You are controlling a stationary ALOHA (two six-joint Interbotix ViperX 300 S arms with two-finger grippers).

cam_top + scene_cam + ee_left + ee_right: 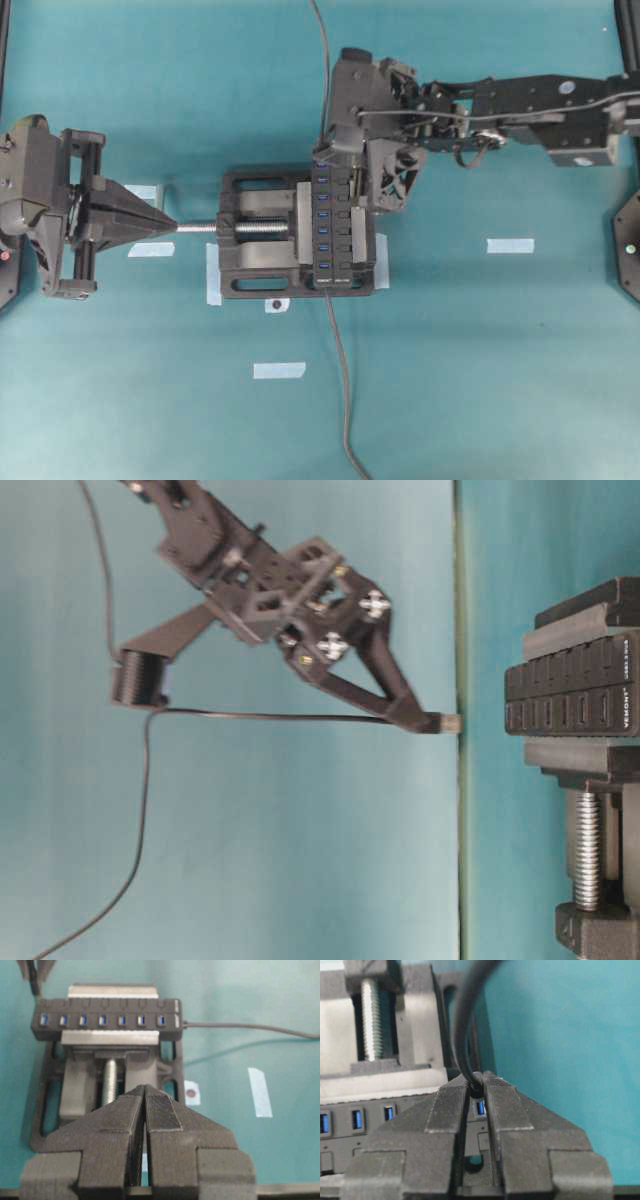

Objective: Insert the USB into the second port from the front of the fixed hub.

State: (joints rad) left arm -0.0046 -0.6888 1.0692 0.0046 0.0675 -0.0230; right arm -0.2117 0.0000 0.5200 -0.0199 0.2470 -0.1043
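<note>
Black-plugged thin USB cable (pixel 440 721) sat pinched in the right gripper (pixel 425 720), near the long black fixed hub (pixel 333 226), uninserted; left gripper (pixel 145 1110) fingers pressed together, empty.

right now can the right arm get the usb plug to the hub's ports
Probably yes: the right gripper holds the USB just short of the fixed hub, with only open gap between; the left gripper sits clear by the vise screw.

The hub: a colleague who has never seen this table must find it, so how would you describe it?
Look for the black vise with a silver screw mid-table. Clamped in its jaws is the hub, a long narrow black strip. Its row of small blue ports sets it apart from the wider vise and the thin cables at its ends.
</note>
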